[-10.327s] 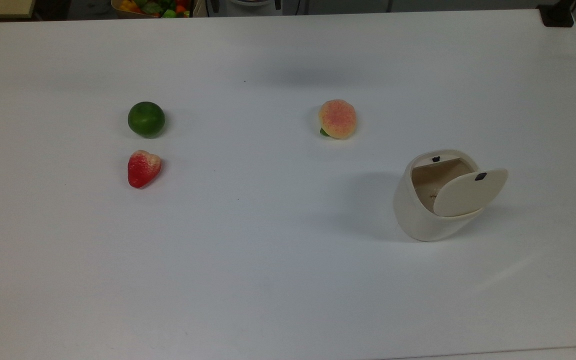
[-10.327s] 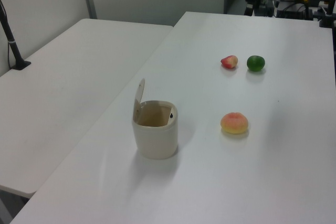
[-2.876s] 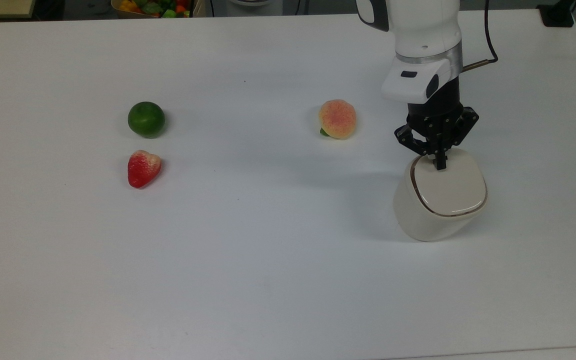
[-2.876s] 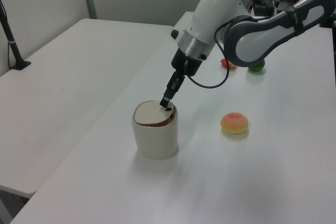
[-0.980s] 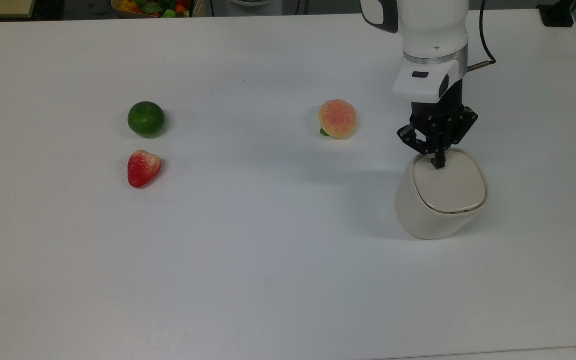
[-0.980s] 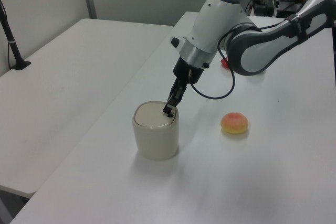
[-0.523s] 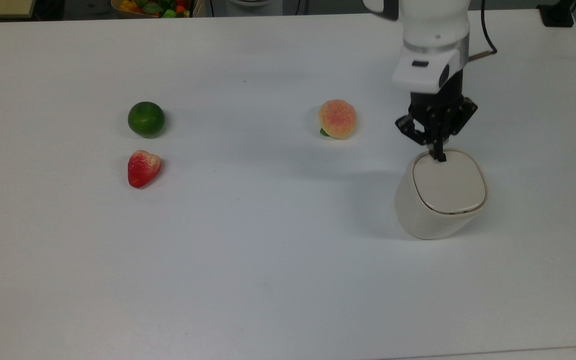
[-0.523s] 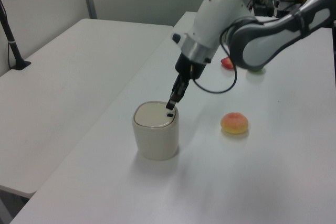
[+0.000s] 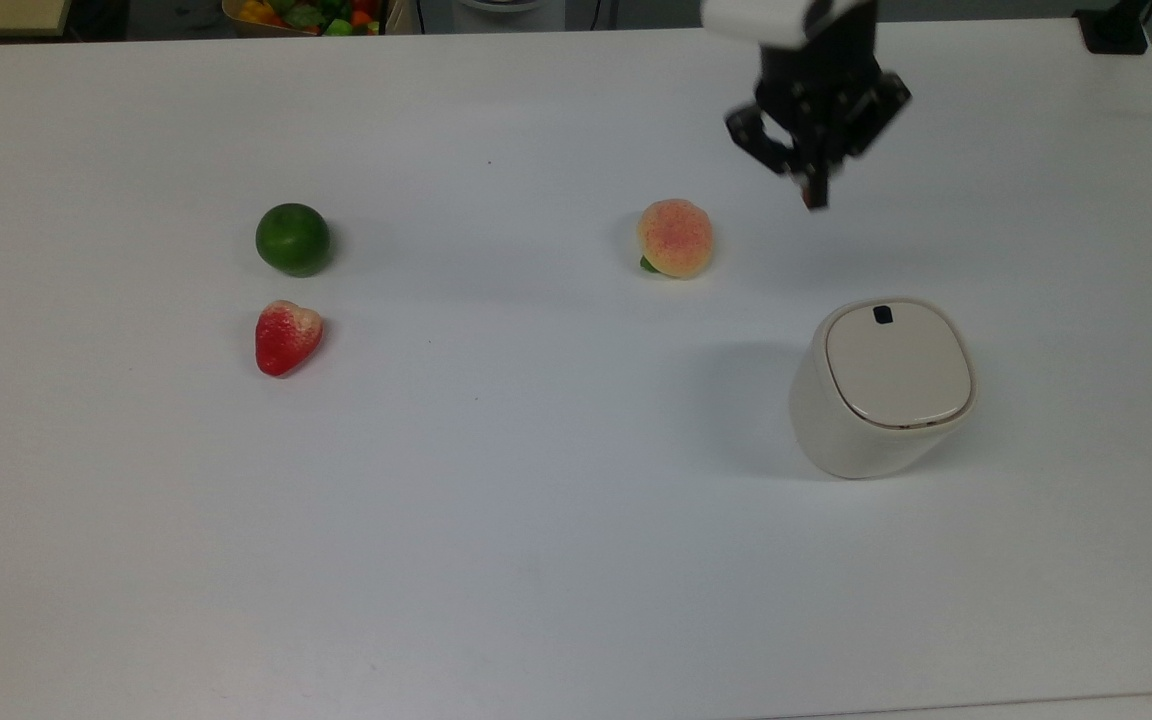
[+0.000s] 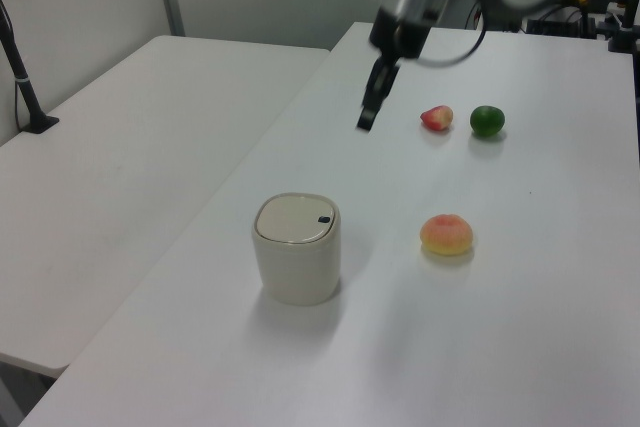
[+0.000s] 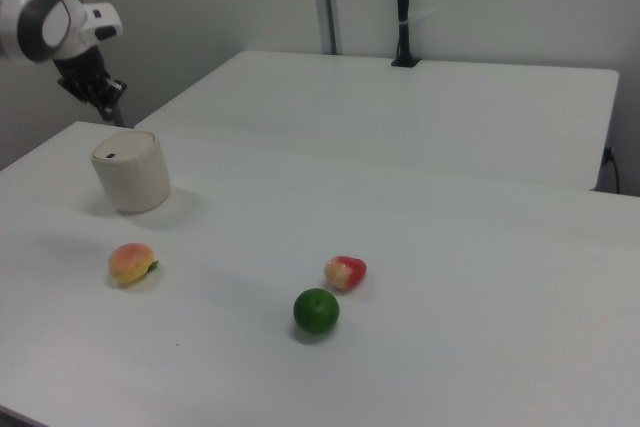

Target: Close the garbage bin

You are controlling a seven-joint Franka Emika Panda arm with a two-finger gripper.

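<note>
Illumination is bright, even and diffuse from overhead. The garbage bin (image 9: 881, 390) casts a soft shadow toward the top view's left on the white table (image 9: 536, 560). The gripper (image 9: 814, 195) shows motion blur. No glare is present.

overhead view, two opposing side views
</note>
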